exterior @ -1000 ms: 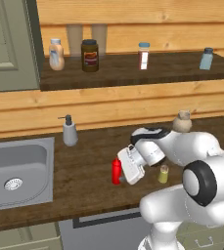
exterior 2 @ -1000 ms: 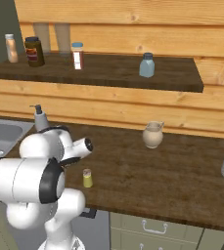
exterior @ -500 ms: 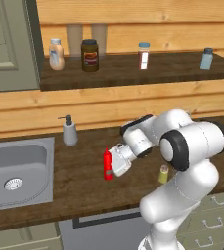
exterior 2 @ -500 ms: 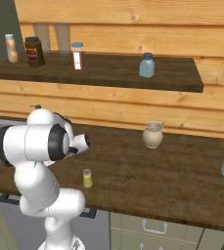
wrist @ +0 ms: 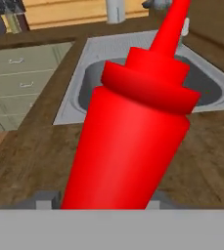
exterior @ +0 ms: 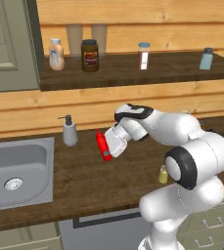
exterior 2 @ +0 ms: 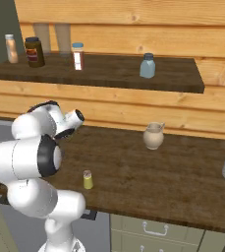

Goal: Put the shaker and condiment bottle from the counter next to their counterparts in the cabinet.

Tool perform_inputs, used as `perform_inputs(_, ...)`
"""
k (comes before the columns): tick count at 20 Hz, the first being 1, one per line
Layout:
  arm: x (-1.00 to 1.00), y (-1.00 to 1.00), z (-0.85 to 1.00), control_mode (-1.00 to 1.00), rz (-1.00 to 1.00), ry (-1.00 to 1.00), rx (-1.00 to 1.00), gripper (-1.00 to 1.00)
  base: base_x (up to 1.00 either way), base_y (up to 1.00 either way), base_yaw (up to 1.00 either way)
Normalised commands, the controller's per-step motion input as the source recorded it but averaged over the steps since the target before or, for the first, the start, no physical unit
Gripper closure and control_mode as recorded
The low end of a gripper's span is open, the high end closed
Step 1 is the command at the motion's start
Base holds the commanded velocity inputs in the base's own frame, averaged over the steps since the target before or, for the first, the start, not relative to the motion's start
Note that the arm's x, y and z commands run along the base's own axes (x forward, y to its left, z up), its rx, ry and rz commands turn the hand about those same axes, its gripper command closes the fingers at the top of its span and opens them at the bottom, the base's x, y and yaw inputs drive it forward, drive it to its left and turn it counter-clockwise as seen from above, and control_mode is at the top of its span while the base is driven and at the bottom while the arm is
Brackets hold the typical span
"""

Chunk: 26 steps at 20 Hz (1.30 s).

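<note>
Hand (exterior: 108, 146) clamped on red squeeze bottle (exterior: 102, 146); hand view adds the sink (wrist: 84, 73) beyond. Right base view shows the shaker (exterior 2: 88, 179) on the bench (exterior 2: 182, 182). Bottle now higher than 0.5 s ago.

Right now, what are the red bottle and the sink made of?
The condiment bottle looks like smooth plastic: even bright red with a soft sheen, held in the tool. The sink looks like brushed steel: flat grey, dull shine, round drain. It's a rendered scene, so both are guesses.

Both base views look forward and down from behind the arm, left and right, sharing the shelf (exterior: 133, 73) and surface (exterior 2: 173, 182). The hand view sits close, facing the sink (wrist: 84, 83).
</note>
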Motion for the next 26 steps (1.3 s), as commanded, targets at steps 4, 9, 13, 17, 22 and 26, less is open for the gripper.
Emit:
perform_inputs(4,-0.17,0.13,1.0,-1.0,-0.22,-0.28,-0.29,1.0,0.0,0.0,0.0)
perform_inputs(9,-0.35,0.03,0.92,-1.0,-0.29,-0.26,-0.15,1.0,0.0,0.0,0.0)
perform_inputs(13,-0.64,0.01,0.82,-1.0,-0.27,-0.24,-0.04,1.0,0.0,0.0,0.0)
perform_inputs(17,-0.84,-0.02,0.97,-1.0,-0.23,-0.24,0.03,1.0,0.0,0.0,0.0)
perform_inputs(22,-0.76,-0.08,1.0,-1.0,-0.16,-0.2,0.04,1.0,0.0,0.0,0.0)
perform_inputs(26,-0.71,-0.23,0.99,-1.0,-0.2,-0.2,0.05,1.0,0.0,0.0,0.0)
